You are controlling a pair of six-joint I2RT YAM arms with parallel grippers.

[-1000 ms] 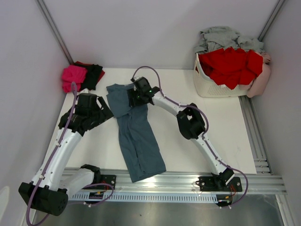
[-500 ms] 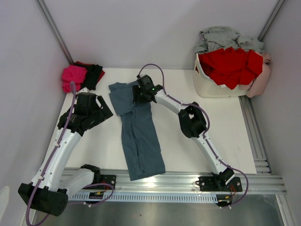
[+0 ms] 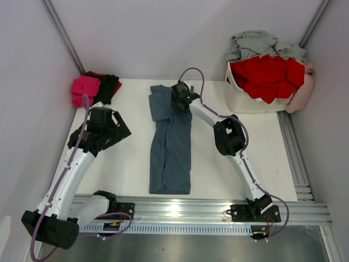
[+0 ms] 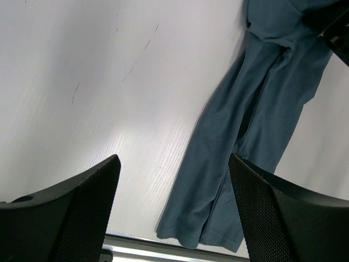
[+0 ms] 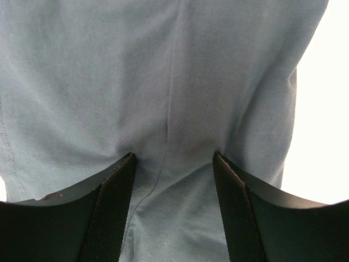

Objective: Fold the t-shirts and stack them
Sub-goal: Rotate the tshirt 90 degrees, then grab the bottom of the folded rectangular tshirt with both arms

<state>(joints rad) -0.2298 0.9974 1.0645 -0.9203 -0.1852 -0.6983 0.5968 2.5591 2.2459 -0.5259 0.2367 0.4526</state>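
A white lattice basket (image 3: 240, 101) stands at the table's (image 3: 125, 164) far right corner.

Our left arm (image 3: 71, 174) bends up along the left edge of the counter (image 3: 131, 164), left claw (image 4: 173, 164) hovering, jaws spread wide. Our right arm (image 3: 240, 164) stretches from the near right corner toward the far edge's middle, right claw (image 5: 172, 158) lowered, fingers opening on the blue-grey t-shirt (image 5: 163, 82).

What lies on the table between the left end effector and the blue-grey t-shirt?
Nothing. In the top view, only bare white table separates the open left end effector from the blue-grey t-shirt.
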